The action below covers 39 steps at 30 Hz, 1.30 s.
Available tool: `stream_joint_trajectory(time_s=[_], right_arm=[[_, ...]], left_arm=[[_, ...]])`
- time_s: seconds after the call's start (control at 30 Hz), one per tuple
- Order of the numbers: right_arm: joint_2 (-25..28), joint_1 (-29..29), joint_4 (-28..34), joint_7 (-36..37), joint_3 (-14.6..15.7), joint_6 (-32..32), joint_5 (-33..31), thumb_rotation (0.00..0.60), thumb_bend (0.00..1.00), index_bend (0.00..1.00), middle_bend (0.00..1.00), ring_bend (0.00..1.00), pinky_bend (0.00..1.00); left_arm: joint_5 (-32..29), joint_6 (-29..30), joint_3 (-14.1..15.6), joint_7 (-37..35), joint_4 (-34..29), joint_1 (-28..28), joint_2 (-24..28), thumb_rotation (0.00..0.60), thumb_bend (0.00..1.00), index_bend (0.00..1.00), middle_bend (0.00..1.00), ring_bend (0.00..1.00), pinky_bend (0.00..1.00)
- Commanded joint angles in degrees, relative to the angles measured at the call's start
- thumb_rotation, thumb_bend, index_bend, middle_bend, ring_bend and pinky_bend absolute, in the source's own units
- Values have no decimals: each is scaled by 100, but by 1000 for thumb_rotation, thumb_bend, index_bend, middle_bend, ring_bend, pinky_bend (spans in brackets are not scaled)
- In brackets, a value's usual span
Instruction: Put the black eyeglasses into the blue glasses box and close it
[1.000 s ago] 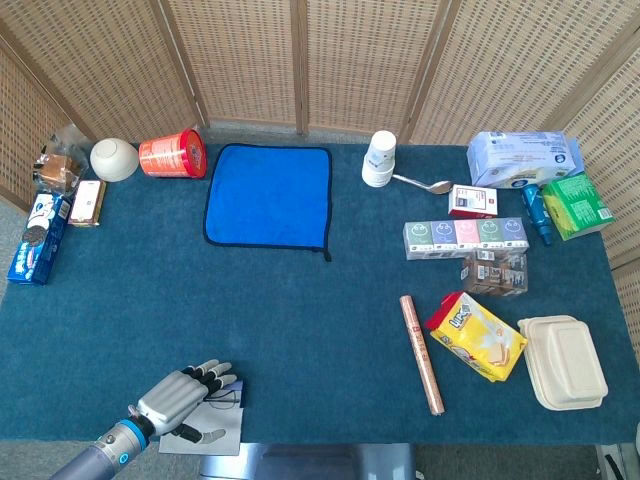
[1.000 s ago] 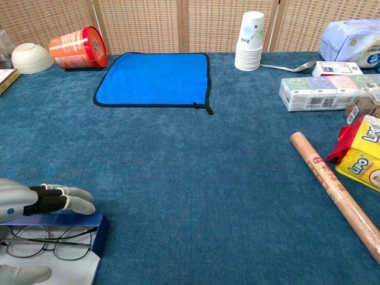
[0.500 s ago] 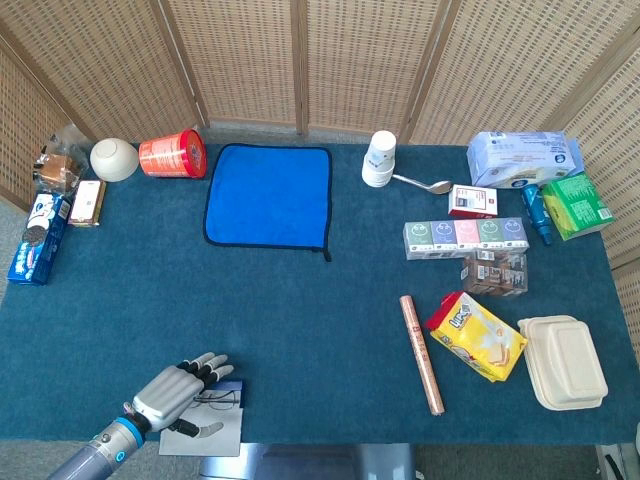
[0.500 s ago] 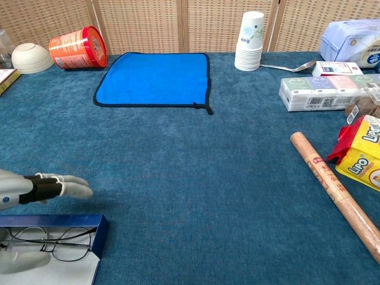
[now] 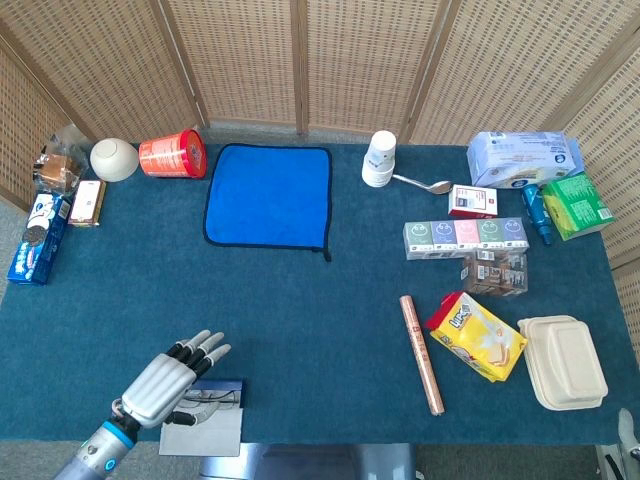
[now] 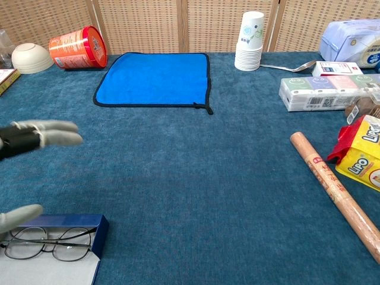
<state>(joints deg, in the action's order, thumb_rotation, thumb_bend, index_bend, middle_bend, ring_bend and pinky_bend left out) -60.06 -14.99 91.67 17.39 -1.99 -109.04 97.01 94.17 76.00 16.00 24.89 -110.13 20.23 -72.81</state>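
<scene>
We take the blue glasses box (image 6: 89,228) as our landmark: it lies open at the near left edge of the desk (image 6: 196,172), with its pale lining facing up and its blue wall on the far and right sides. The black eyeglasses (image 6: 50,242) lie inside it, flat on the lining, close behind the far wall. Their long axis runs left to right, along the desk's near edge, and the two lenses sit side by side. We cannot tell which way the temples are folded.

The left hand (image 5: 172,381) hangs above the box, apart from it. In the head view its palm faces down, the fingers (image 5: 205,345) are straight and spread, pointing away from the box toward the far right, and the forearm runs back off the near left corner. In the chest view the fingertips (image 6: 59,133) show well above the box, and the thumb (image 6: 18,217) reaches in just over the left lens. The hand grasps nothing; it is released, fingers apart.

We see the right hand only in the head view, at the near right edge.

Far behind the box lies a blue cloth (image 5: 270,195), flat on the desk.
</scene>
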Motion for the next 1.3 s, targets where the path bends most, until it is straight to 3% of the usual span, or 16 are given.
stream_joint_trajectory(time_s=[0.03, 0.1, 0.23, 0.53, 0.77, 1.3], right_arm=[[-13, 147, 13, -59, -16, 170, 77, 415, 432, 150, 291, 230, 236], [-29, 215, 23, -92, -18, 244, 109, 417, 433, 149, 291, 230, 236], [-78, 371, 44, -148, -20, 402, 186, 416, 432, 150, 291, 230, 237], [-157, 539, -34, -73, 0, 494, 252, 416, 432, 149, 291, 231, 236], [-175, 595, -63, 8, 15, 478, 265, 414, 433, 149, 291, 230, 236], [-100, 725, 85, -82, 59, 505, 351, 416, 432, 150, 292, 230, 237]], left_arm=[[1105, 1168, 232, -529, 961, -781, -515, 351, 305, 109, 62, 0, 161], [1343, 1458, 269, -618, 1293, -983, -657, 408, 305, 128, 81, 0, 155], [1662, 1915, 368, -612, 1883, -1397, -822, 458, 296, 208, 107, 0, 146], [1755, 2196, 498, -585, 2636, -2089, -1044, 591, 281, 313, 132, 12, 172], [1937, 2304, 418, -354, 3368, -2387, -1305, 600, 281, 241, 111, 0, 148], [2200, 2768, 282, -1020, 5192, -2746, -1965, 600, 275, 212, 109, 0, 116]])
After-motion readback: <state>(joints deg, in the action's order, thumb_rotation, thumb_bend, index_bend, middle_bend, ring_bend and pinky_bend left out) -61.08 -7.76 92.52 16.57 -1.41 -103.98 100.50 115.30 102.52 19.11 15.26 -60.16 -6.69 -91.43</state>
